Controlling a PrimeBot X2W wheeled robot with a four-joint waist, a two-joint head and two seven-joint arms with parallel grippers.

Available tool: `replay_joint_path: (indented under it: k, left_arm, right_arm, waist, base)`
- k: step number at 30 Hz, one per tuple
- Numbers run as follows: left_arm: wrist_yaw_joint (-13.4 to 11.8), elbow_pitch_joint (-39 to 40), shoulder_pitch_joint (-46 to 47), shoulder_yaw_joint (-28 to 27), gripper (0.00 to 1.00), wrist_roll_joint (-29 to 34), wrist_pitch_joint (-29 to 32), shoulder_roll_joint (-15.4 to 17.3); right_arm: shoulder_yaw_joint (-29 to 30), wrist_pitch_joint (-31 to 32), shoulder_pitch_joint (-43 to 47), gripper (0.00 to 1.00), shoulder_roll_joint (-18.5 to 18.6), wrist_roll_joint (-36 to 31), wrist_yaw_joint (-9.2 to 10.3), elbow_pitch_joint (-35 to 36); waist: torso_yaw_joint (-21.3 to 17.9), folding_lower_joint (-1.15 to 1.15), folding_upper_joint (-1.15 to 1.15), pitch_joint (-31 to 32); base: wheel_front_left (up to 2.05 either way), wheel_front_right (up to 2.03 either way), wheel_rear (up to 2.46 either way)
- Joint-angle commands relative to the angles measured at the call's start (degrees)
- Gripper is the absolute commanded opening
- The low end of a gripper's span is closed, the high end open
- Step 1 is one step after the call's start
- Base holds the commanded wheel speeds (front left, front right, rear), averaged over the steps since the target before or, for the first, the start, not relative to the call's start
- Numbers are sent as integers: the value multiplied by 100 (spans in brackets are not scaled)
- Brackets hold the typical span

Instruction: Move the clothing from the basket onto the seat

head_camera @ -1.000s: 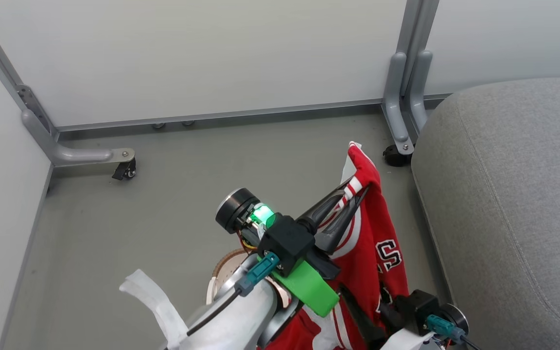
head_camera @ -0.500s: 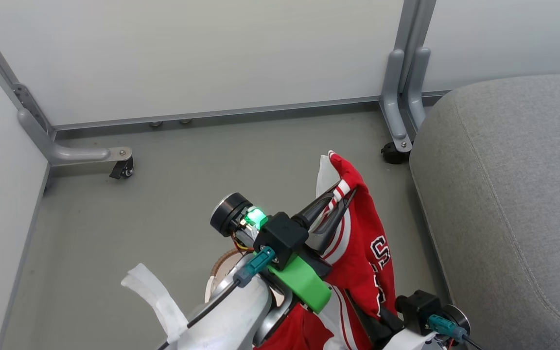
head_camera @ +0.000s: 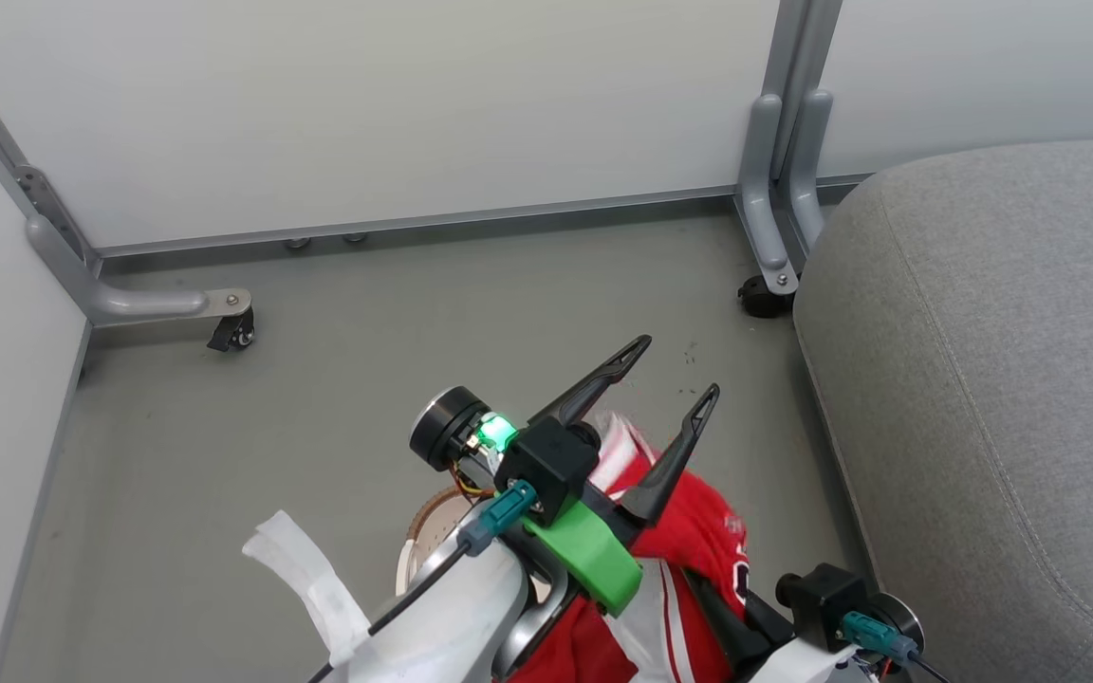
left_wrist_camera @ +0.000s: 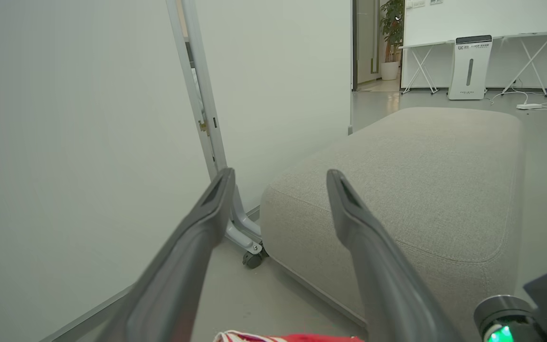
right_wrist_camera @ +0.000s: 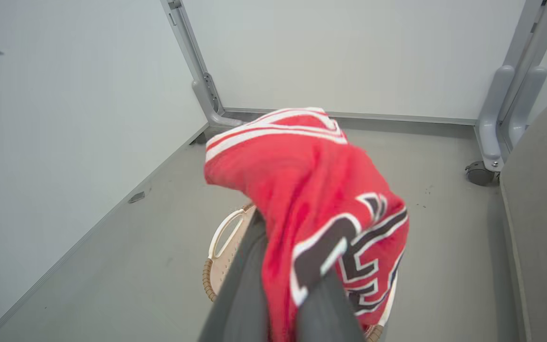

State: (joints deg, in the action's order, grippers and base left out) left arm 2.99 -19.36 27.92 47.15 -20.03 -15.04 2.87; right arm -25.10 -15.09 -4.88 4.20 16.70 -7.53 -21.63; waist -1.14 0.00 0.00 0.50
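Note:
My left gripper (head_camera: 677, 367) stands open and empty above the floor, its fingers spread wide; in the left wrist view the left gripper (left_wrist_camera: 279, 175) points toward the grey seat (left_wrist_camera: 420, 180). The red jersey (head_camera: 694, 526) with white stripes and black-white lettering hangs slumped just below it. In the right wrist view the jersey (right_wrist_camera: 311, 190) drapes over my right gripper (right_wrist_camera: 285, 285), which is shut on it and holds it above the basket (right_wrist_camera: 205, 280). The fingertips are hidden by cloth. The seat (head_camera: 983, 379) lies to the right.
White partition panels on grey metal feet with castors (head_camera: 229, 332) enclose the grey floor at the back and left. One foot (head_camera: 765, 285) stands close to the seat's corner. The basket's brown rim (head_camera: 423, 526) peeks out beside my left forearm.
My left gripper has opened and let go of the jersey. The jersey's raised top has dropped and now hangs bunched from the right gripper. The camera has shifted slightly.

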Motion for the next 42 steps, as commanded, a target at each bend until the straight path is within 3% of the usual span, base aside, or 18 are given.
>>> replay_joint_path:
  k: [1, 10, 22, 30, 42]
  left_arm:
    - [-25, -26, 95, 11, 100, -14, -21, 4]
    - [27, -137, -31, 16, 100, -110, -20, 4]
    - [330, -15, -524, -181, 100, -19, -20, 175]
    - [432, 369, -885, -388, 100, 190, -20, 507]
    - [453, 759, -1061, -586, 100, 313, -21, 993]
  right_arm:
    - [22, -11, 50, 0, 25, 34, 8, 28]
    - [102, -11, 61, 0, 83, 4, 8, 79]
    - [671, -11, -44, 0, 183, -197, 8, 396]
    - [1115, -11, 29, 0, 162, -456, 8, 1059]
    - [1425, -11, 225, 0, -8, -758, 8, 2087]
  waist:
    - [3, 0, 0, -1]
    - [18, 0, 0, 20]
    - [-296, 0, 0, -90]
    - [-880, 0, 0, -382]
    - [-2071, 0, 0, -1145]
  base:
    - [0, 0, 0]
    - [0, 0, 0]
    - [0, 0, 0]
    - [0, 0, 0]
    - [0, 0, 0]
